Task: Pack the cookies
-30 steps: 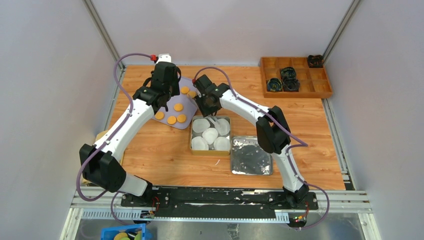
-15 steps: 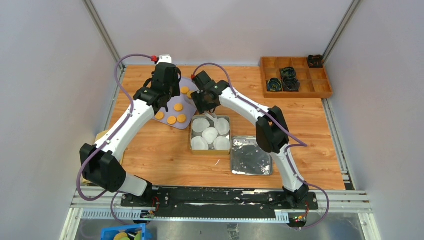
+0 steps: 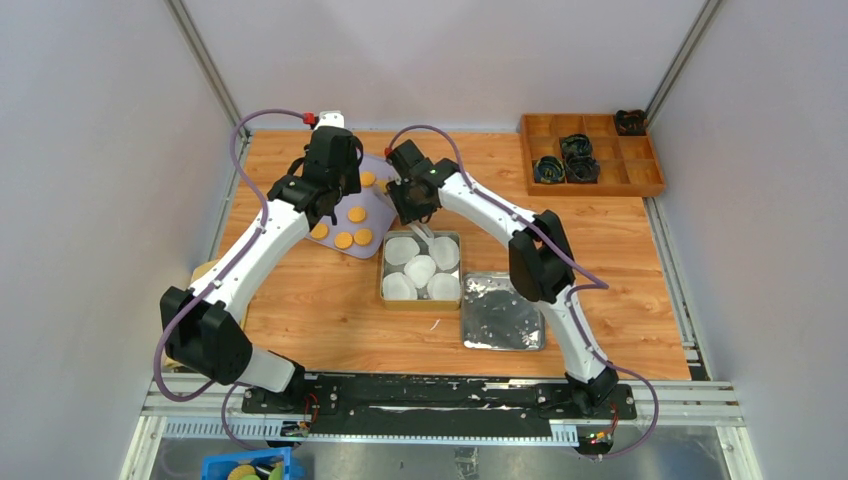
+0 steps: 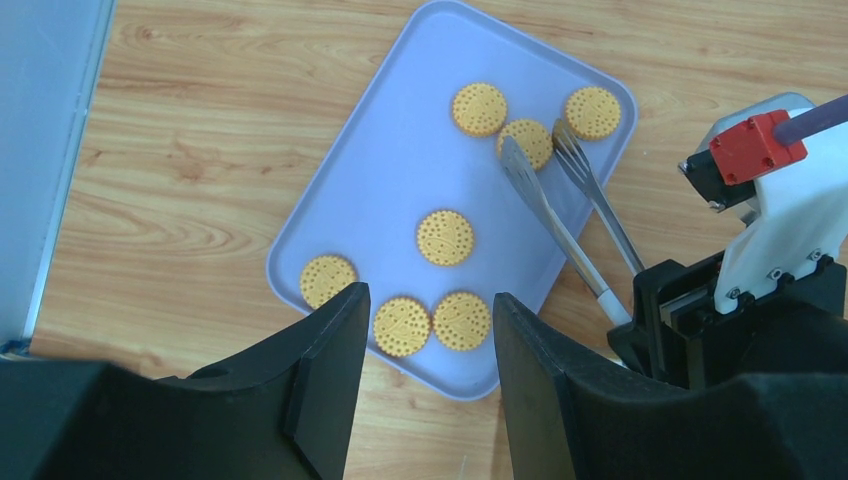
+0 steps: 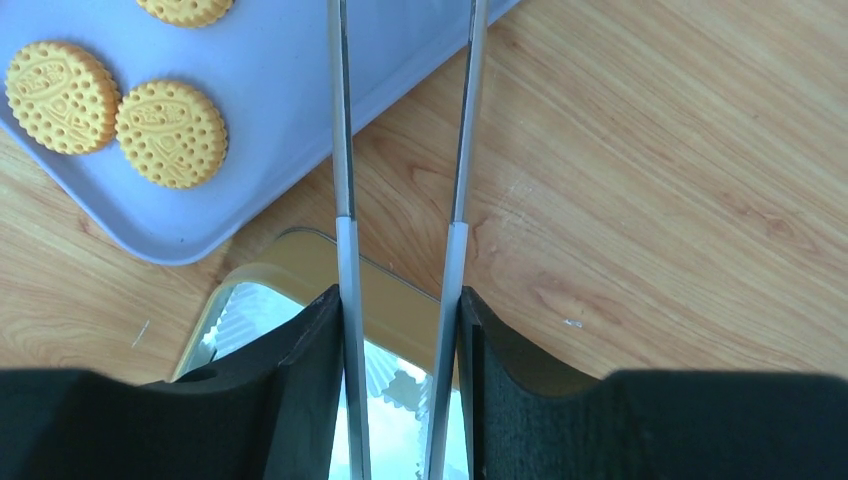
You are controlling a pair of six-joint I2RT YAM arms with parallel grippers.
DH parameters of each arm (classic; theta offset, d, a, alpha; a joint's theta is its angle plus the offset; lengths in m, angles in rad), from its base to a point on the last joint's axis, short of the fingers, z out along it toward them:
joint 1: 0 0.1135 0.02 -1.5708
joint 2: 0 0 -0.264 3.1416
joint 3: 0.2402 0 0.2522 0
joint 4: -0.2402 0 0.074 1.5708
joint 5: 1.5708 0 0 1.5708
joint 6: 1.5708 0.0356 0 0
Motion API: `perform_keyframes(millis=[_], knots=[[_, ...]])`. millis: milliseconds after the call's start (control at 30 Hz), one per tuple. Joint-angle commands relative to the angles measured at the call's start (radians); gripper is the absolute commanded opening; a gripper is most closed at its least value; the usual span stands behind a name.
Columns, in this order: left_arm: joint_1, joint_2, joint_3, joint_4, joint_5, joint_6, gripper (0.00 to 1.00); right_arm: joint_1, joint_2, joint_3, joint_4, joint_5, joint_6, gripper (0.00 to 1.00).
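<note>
Round cookies (image 4: 445, 237) are lying flat on a lavender tray (image 4: 390, 140), far left on the wooden desk (image 3: 320, 310).
The left pincer (image 4: 430, 300) is hovering released and empty above the tray's near end, where three cookies are sitting along the edge. One is lying mid-tray and three are clustering at the far right corner, patterned faces up, showing no long axis. The right pincer (image 5: 400, 300) is grasping tongs (image 4: 545, 200), their spread blades pointing left over that cluster. Rightward, a tin (image 3: 385, 270) is holding white paper cups (image 3: 420, 270), a silver lid (image 3: 503, 310) lying beside it.
</note>
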Motion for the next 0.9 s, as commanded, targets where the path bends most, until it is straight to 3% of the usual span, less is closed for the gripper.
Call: perform_keyframes(millis=[0, 300, 500, 867], knots=[[-0.002, -0.007, -0.002, 0.014, 0.007, 0.001, 0.54, -0.009, -0.09, -0.045, -0.007, -0.004, -0.007, 0.19], [-0.002, -0.016, -0.003, 0.017, 0.013, -0.003, 0.54, 0.004, -0.333, -0.194, 0.014, 0.04, -0.041, 0.14], [-0.002, 0.006, -0.003, 0.017, 0.031, -0.013, 0.54, 0.021, -0.586, -0.39, -0.005, 0.09, -0.052, 0.12], [-0.004, 0.03, -0.003, 0.029, 0.1, -0.044, 0.54, 0.146, -0.956, -0.708, -0.167, 0.189, 0.056, 0.1]])
